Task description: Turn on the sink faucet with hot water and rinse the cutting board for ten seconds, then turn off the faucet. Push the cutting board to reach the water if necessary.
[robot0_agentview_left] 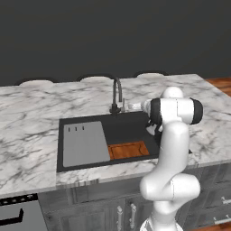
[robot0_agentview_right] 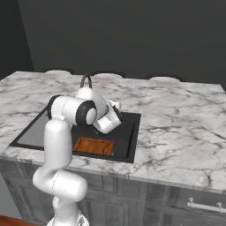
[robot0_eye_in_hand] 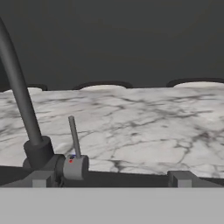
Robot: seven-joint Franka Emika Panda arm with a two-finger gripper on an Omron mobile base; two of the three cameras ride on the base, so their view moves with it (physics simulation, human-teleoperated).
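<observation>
Surface: we record a white grey-veined marble countertop [robot0_agentview_left: 31, 131] running wide under a dark wall [robot0_agentview_left: 113, 36]; three pale rounded seat backs [robot0_agentview_left: 95, 79] show just over its far edge; dark cabinet fronts [robot0_agentview_right: 167, 198] with metal handles stand below.

Basin: the sink [robot0_agentview_left: 131, 128], black and rectangular, is set into the marble; we see a grey slab with three slots [robot0_agentview_left: 85, 143] filling its left part; the cutting board [robot0_agentview_left: 128, 150], orange-brown, lies flat on the floor of the basin just right of the slab, against the near wall.

Fixture: the sink faucet [robot0_agentview_left: 117, 95] rises dark and arched from the far rim of the basin; in the hand view its silvery side lever [robot0_eye_in_hand: 74, 138] stands upright beside the spout base.

Hand: the gripper [robot0_eye_in_hand: 109, 178] is level with the faucet base; its two finger tips [robot0_eye_in_hand: 41, 178] stand wide apart, released, grasping nothing; the lever sits between them, nearer the left tip; we cannot tell whether it is touched.

Arm: the arm [robot0_agentview_left: 170, 149] rises from below the counter front, bends at a dark-banded joint over the basin's right side, and reaches back toward the faucet with the hand roughly level.
</observation>
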